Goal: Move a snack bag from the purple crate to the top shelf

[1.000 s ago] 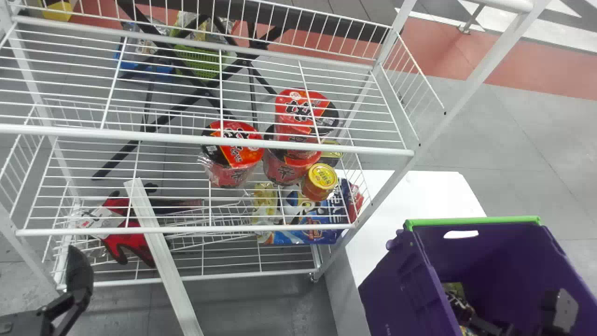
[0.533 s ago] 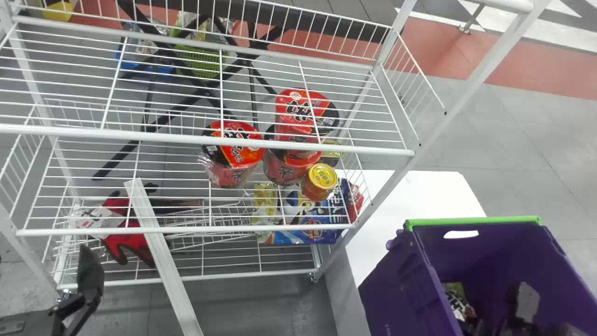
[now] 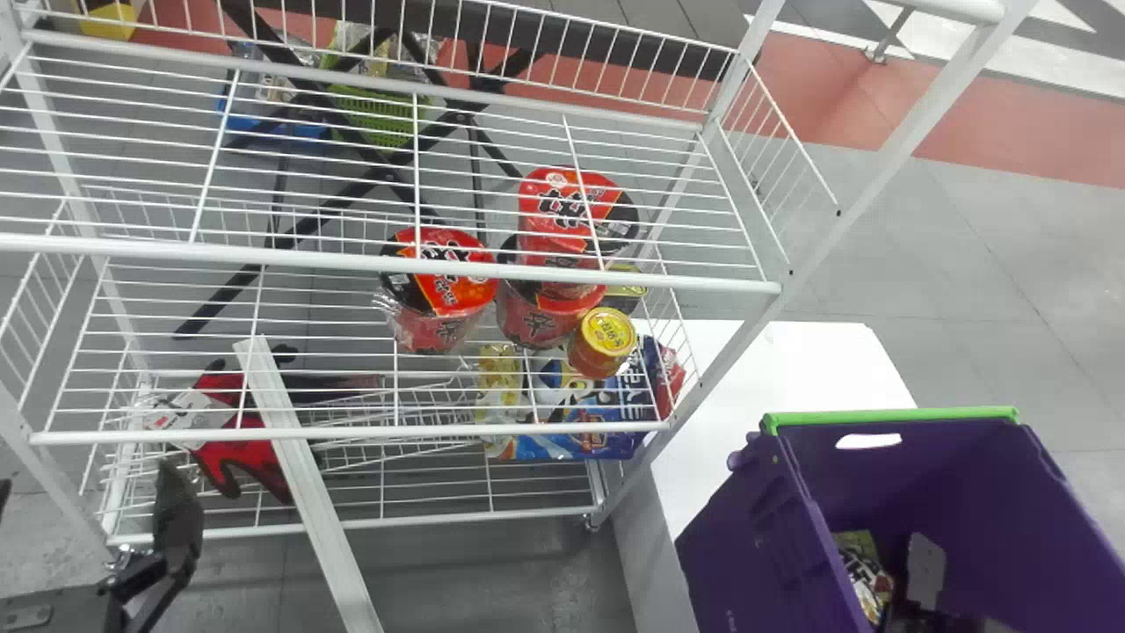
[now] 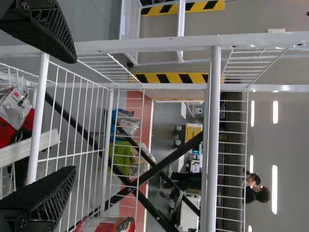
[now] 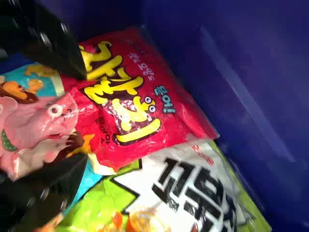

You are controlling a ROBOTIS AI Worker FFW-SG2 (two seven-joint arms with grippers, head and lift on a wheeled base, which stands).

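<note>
In the head view, my right gripper [image 3: 923, 576] is down inside the purple crate [image 3: 879, 425]. The right wrist view has my right gripper [image 5: 86, 118] open over a red snack bag [image 5: 140, 96] with yellow lettering. The red bag's pink and blue part [image 5: 38, 125] lies partly under its fingers, and a green and white bag [image 5: 188, 188] beside the red one; the crate wall [image 5: 231, 58] rises close by. My left gripper [image 3: 180, 523] stands in front of the rack at lower left. From its wrist, the left gripper [image 4: 73, 113] is open with nothing held. The upper wire shelf [image 3: 395, 259] spans the rack.
Red noodle cups [image 3: 444, 290] and a yellow-lidded can [image 3: 602, 341] stand on the lower shelf. Blue snack packaging [image 3: 571, 431] and red gloves [image 3: 233, 440] are lower down. A white table [image 3: 773, 369] carries the crate beside the rack's right post [image 3: 844, 220].
In the head view, my right gripper has moved left inside the crate, close to the bags. My left gripper has shifted slightly to the right.
</note>
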